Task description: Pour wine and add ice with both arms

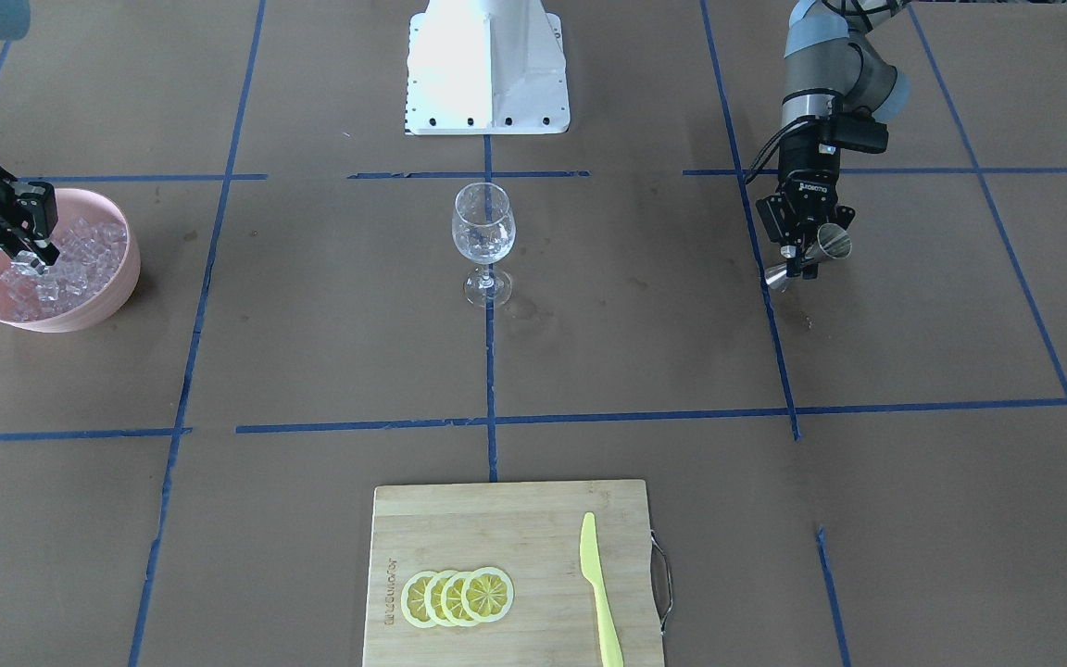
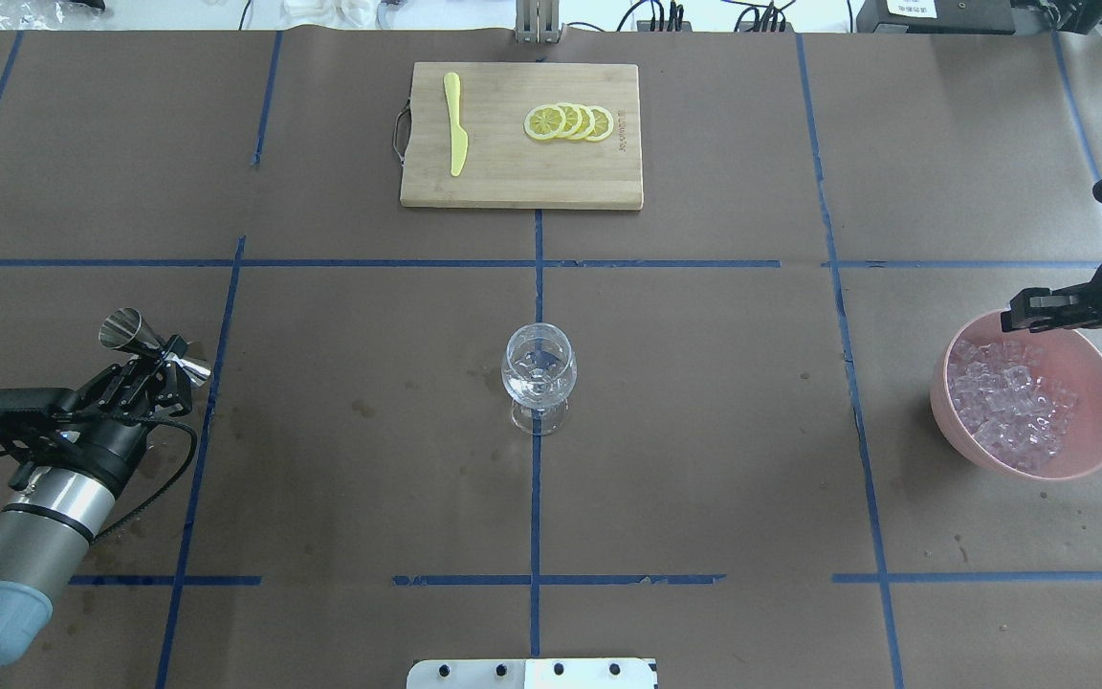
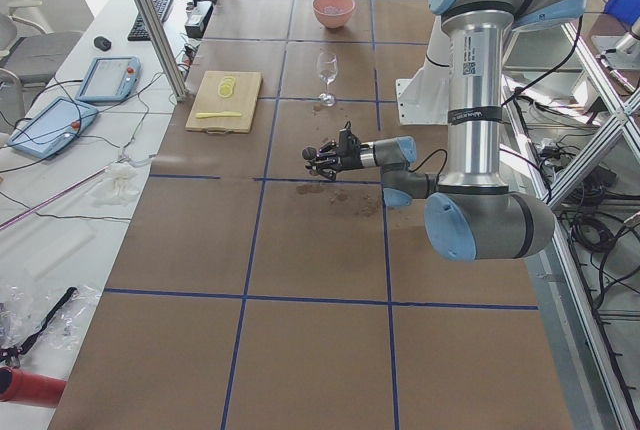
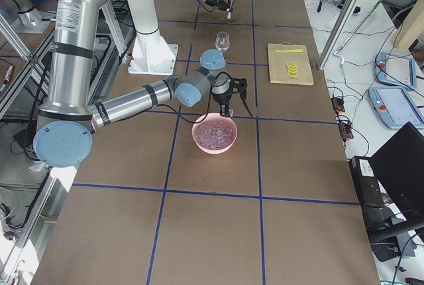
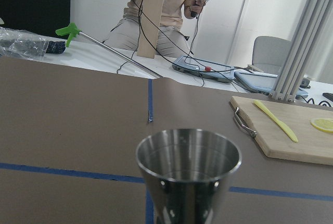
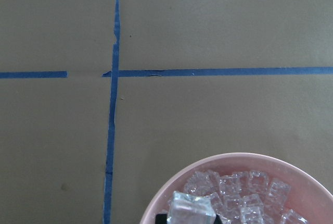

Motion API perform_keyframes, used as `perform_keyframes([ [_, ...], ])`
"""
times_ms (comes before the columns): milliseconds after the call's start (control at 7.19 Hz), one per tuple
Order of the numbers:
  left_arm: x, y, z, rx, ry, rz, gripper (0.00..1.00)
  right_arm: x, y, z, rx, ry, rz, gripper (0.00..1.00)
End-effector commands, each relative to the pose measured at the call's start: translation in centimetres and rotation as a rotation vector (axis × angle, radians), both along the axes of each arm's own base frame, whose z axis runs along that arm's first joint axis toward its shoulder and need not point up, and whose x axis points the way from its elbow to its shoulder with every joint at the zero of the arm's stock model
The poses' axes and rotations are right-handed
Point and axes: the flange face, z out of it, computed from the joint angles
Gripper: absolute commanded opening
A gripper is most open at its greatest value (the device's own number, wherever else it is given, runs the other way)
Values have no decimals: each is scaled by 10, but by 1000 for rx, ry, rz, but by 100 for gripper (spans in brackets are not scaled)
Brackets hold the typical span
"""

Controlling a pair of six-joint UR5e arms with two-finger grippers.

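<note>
A clear wine glass (image 1: 483,227) stands upright at the table's middle (image 2: 539,368). My left gripper (image 1: 802,259) is shut on the waist of a steel jigger (image 2: 130,330), holding it above the table far to the glass's side; its cup shows in the left wrist view (image 5: 188,166). A pink bowl (image 2: 1101,383) holds several clear ice cubes (image 2: 1010,392). My right gripper (image 1: 33,257) is over the bowl's edge, shut on one ice cube (image 6: 191,208), just above the pile (image 6: 244,193).
A wooden cutting board (image 2: 513,172) at the far side carries lemon slices (image 2: 570,122) and a yellow knife (image 2: 455,134). The white robot base (image 1: 487,65) stands behind the glass. Blue tape lines cross the brown table cover.
</note>
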Motion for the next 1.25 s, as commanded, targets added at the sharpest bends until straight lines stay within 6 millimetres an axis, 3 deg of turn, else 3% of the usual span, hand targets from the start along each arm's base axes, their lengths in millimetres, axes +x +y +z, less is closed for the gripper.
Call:
perform_keyframes([
  [0, 1, -1, 20, 1, -48, -27, 0, -1, -1, -31, 33, -46, 13, 0],
  [417, 5, 0, 22, 0, -58, -22, 0, -16, -16, -87, 26, -168, 48, 0],
  [1113, 16, 1, 29, -9, -112, -15, 0, -30, -26, -125, 73, -233, 11, 0],
])
